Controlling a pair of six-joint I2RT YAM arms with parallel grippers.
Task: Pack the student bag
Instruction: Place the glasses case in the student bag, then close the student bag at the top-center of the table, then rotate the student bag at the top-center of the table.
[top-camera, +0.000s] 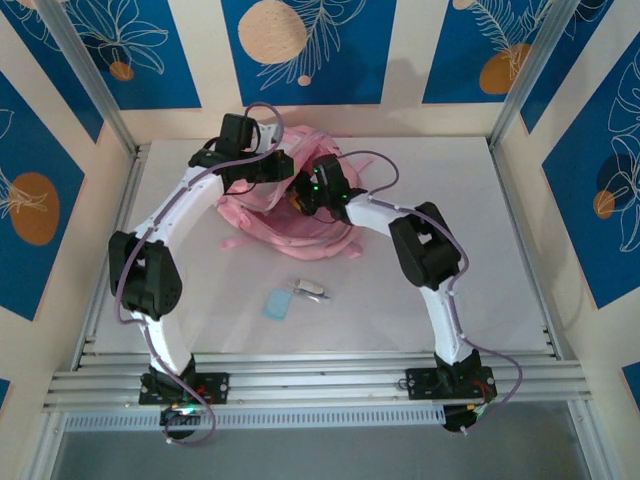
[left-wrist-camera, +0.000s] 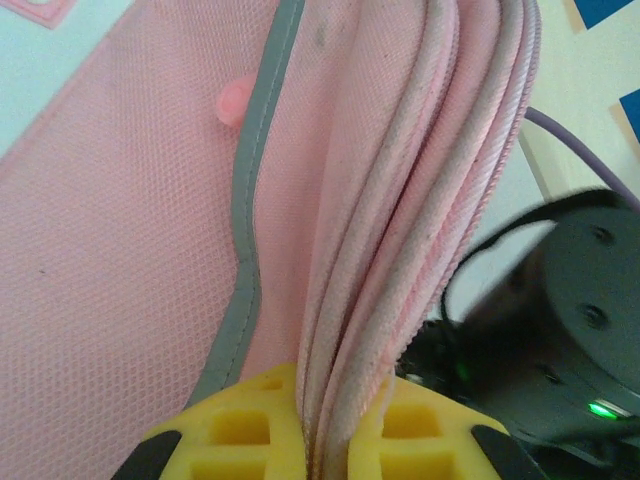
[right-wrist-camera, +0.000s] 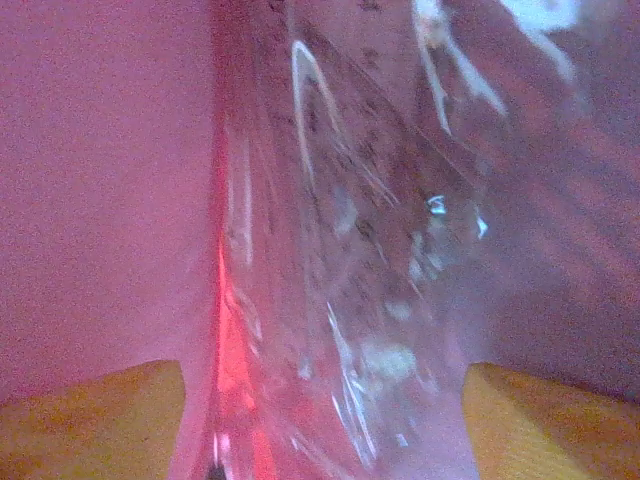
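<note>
- student bag (top-camera: 285, 225): pink and soft, slumped on the tabletop (top-camera: 460, 300) at centre, towards the far edge. Its pink straps (top-camera: 300, 247) are splayed out on the near side.
- Left wrist view: the pink mesh fabric of the student bag (left-wrist-camera: 120, 280) has a grey trim (left-wrist-camera: 250, 240) running down it. Several pink piped edges are bunched together to the right of the trim. A small pink nub (left-wrist-camera: 235, 100) sits on the fabric just left of the trim.
- left end effector (left-wrist-camera: 325, 425): clamped on that bunched bag edge. The yellow fingers (left-wrist-camera: 240, 430) are pressed together with the fabric folds pinched between them. From the top camera it sits over the bag's middle.
- right end effector (right-wrist-camera: 320, 420): inside the bag, with pink fabric on all sides. The yellow fingers (right-wrist-camera: 90, 420) stand wide apart, one in each bottom corner.
- Between them lies a clear crinkled film (right-wrist-camera: 370, 280), glossy with white glints. What it is cannot be made out, and neither can any contact with the fingers.
- Top camera: right end effector (top-camera: 318, 190) is over the middle of the bag, close beside the left one. The right arm (left-wrist-camera: 570, 330) shows black with a green light.
- On the tabletop nearer than the bag, well apart from it, lie a pale blue flat item (top-camera: 278, 305) and a small white object (top-camera: 312, 290) just beside it on the right.
</note>
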